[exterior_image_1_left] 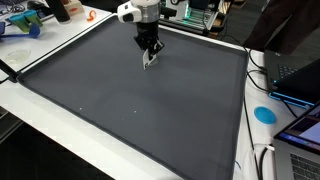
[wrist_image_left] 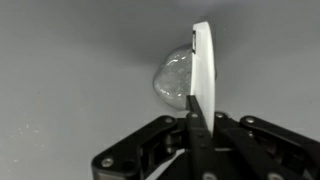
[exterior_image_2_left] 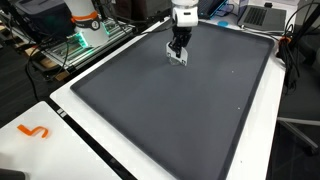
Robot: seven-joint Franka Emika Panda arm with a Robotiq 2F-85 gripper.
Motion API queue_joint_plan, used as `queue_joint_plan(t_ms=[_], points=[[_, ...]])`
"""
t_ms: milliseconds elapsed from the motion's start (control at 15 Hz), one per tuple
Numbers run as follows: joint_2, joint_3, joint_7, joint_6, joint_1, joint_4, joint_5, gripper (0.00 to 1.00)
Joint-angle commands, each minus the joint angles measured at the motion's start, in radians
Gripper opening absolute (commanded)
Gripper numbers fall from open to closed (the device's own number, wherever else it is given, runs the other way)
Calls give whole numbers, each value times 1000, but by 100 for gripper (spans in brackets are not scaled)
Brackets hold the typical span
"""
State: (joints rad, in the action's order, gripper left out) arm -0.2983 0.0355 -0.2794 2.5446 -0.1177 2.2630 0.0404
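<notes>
Upper centre in an exterior view, the tool (exterior_image_1_left: 150, 58) stands over the dark surface (exterior_image_1_left: 130, 115). Its fingers pinch a thin white disc (wrist_image_left: 203, 60), held edge-on, with a clear dome on its left face.

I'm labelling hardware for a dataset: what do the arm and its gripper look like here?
The arm is white with rounded segments. The gripper below it is black, narrowing to two slim fingers; the wrist view shows angular matte black linkages. No markings or cables can be made out.

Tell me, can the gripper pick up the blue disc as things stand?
Probably not yet: the gripper is shut on a thin white object, and the blue disc lies beyond the mat.
</notes>
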Motion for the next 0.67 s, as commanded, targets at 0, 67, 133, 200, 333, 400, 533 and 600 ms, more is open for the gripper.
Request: queue_joint_plan(t_ms=[0,67,133,200,333,400,533,600], points=[[-39,-10,-7,-18,0,4,-11,1],[-40,-11,-8,-16,1,9,-13,1],[-41,-5,6,-11,7,13,-29,1],[-41,-3,9,2,10,20,-38,1],[-41,0,21,17,18,34,-56,1],[-38,-1,22,20,19,39,-60,1],[-32,1,32,13,23,48,-70,1],[-28,1,41,5,24,54,-69,1]])
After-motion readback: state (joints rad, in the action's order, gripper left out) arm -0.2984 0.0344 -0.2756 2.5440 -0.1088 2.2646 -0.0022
